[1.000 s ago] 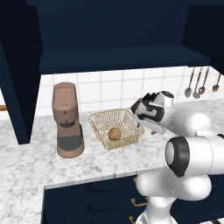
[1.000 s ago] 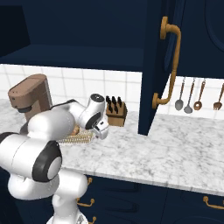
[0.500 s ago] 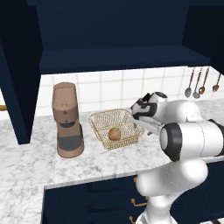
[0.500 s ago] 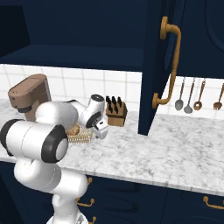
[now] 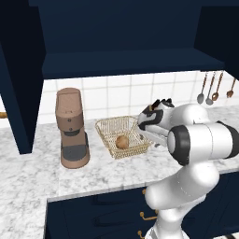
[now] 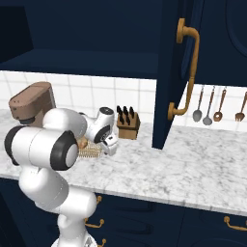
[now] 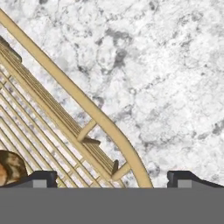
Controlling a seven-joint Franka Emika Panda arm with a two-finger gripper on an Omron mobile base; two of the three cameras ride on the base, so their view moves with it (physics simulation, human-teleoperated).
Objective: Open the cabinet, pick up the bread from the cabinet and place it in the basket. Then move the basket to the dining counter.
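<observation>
The golden wire basket (image 5: 112, 128) stands on the marble counter beside the coffee machine, with the round brown bread (image 5: 122, 142) lying inside it. My gripper (image 5: 144, 130) hangs open just above the basket's right rim. In the hand view the basket rim (image 7: 74, 89) runs diagonally between my two fingertips (image 7: 41, 177), and the bread (image 7: 8, 168) peeks in at the lower left. The navy cabinet (image 5: 121, 42) above stands open, its door (image 6: 169, 72) swung out with the brass handle (image 6: 187, 72) facing me. The dining counter is out of view.
A brown coffee machine (image 5: 71, 128) stands left of the basket. A wooden knife block (image 6: 127, 124) sits against the tiled wall behind my hand. Utensils (image 6: 207, 106) hang at the right. Bare marble counter (image 6: 183, 164) stretches to the right of the basket.
My hand has edged slightly left toward the basket's right rim, and the arm's elbow has swung up and around. Basket and bread have not moved.
</observation>
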